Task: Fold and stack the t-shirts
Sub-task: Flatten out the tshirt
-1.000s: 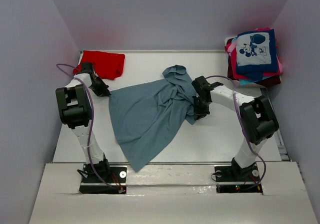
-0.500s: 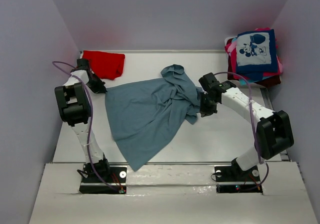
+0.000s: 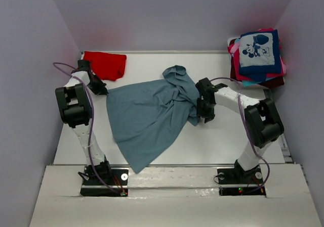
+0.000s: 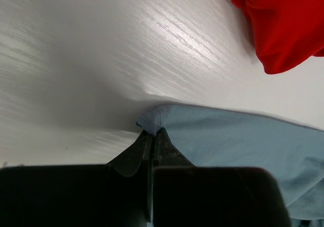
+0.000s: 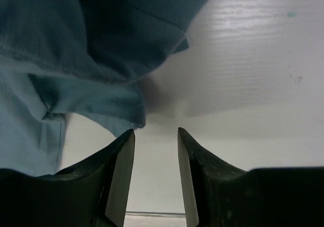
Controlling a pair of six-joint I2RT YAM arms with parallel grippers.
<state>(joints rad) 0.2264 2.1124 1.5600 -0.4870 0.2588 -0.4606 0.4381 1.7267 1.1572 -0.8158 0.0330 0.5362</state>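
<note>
The grey-blue t-shirt (image 3: 149,121) lies spread across the middle of the worktop (image 3: 223,141). Its long axis runs on a slant from a near point toward the left arm's base up to a bunched heap at the far right. The left end effector (image 4: 153,136) is pressed together on the shirt's left corner, pinching a small fold of cloth just above the surface. The red t-shirt (image 3: 106,64) lies just beyond it, apart from the blue one.

The right end effector (image 5: 156,131) stands with its fingers spread and nothing between them, right at the shirt's crumpled right edge. In the wrist view a loose flap of cloth hangs just ahead and to the left of the gap. It may be a sleeve or a hem corner, which the folds hide.

The coming grasp therefore likely calls for a short reach forward and leftward by the right arm, which is the nearer one. The stack of folded t-shirts (image 3: 258,55) sits well apart at the far right corner.
</note>
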